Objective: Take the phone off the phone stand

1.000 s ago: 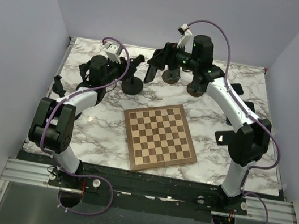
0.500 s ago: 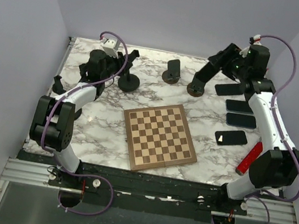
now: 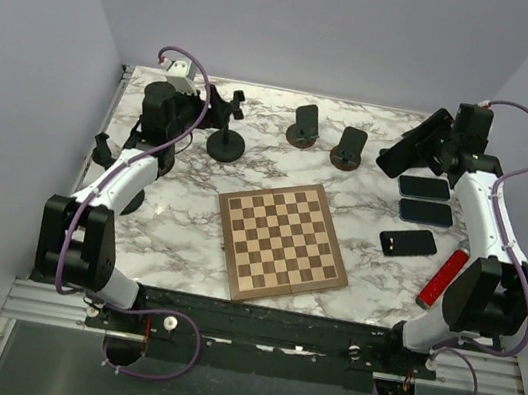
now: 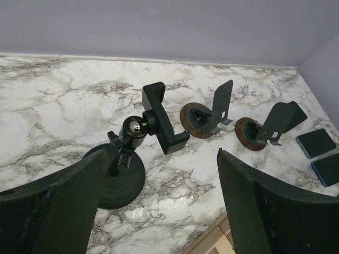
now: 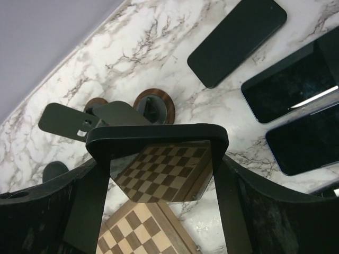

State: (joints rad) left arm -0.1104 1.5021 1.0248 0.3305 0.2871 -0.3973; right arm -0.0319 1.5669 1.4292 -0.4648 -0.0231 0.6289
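1. Phone is off the phone stand. It is clamped by its long edges in the right gripper, in the air beyond the chessboard's far-right corner.
2. Risk: slip. The grip is on the edges only and the glass is glossy enough to mirror the chessboard, so a fast swing or any loosening could drop it.
3. Risk: loose phones lie flat on the counter right of the chessboard, under and beside the held one. A drop or a low set-down would put glass on glass.
4. Risk: another stand is just chessboard-side of the gripper, and a sweep back that way would likely tip it.
5. Left gripper has its fingers apart and holds nothing. It is above the ball-joint mount beyond the chessboard's far-left corner. Descending could knock the mount over.
6. Surface: white marble-pattern counter with grey veins, and it looks hard and slick, so dropped items would probably skid.
7. Room: plain pale-lavender walls close off three sides, leaving little swing space beyond the chessboard.
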